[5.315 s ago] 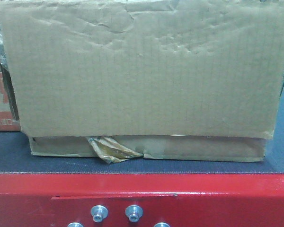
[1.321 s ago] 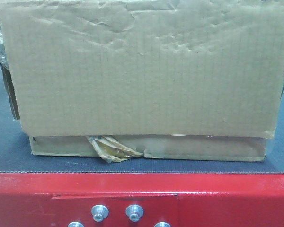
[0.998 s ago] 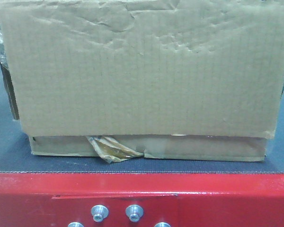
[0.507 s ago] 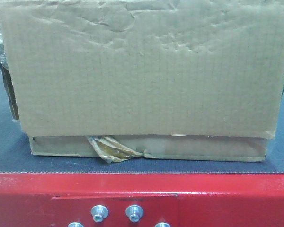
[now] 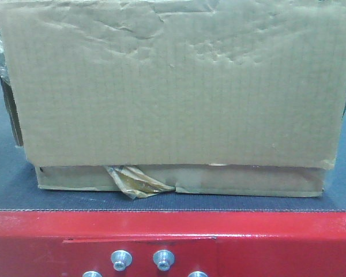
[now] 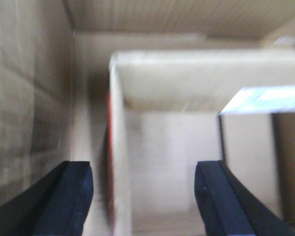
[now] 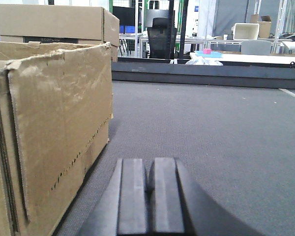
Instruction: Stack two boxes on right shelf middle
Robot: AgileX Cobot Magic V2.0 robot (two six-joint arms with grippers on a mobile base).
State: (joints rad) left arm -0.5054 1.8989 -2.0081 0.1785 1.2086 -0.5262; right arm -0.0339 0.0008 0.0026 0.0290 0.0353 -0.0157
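A wide, creased brown cardboard box (image 5: 173,86) with torn yellowish tape (image 5: 135,182) at its lower edge stands on the dark belt. Its end wall shows in the right wrist view (image 7: 54,132). A second brown box (image 7: 54,24) stands farther back on the left. My right gripper (image 7: 150,196) is shut and empty, low over the belt, just right of the near box. My left gripper (image 6: 143,167) is open inside a cardboard interior. A pale open carton (image 6: 187,78) with a red-edged wall lies just ahead between the fingers (image 6: 76,196). The steel shelf is out of view.
The red-edged belt table (image 5: 277,236) carries the box, with bolts low on its front. Grey belt (image 7: 211,132) stretches to the right of the box. Beyond the belt's far edge are tables, a black chair (image 7: 161,34) and bins.
A red-printed box behind the big box's left edge 5.3 s ago is gone from the front view. Over the last second nothing has visibly moved.
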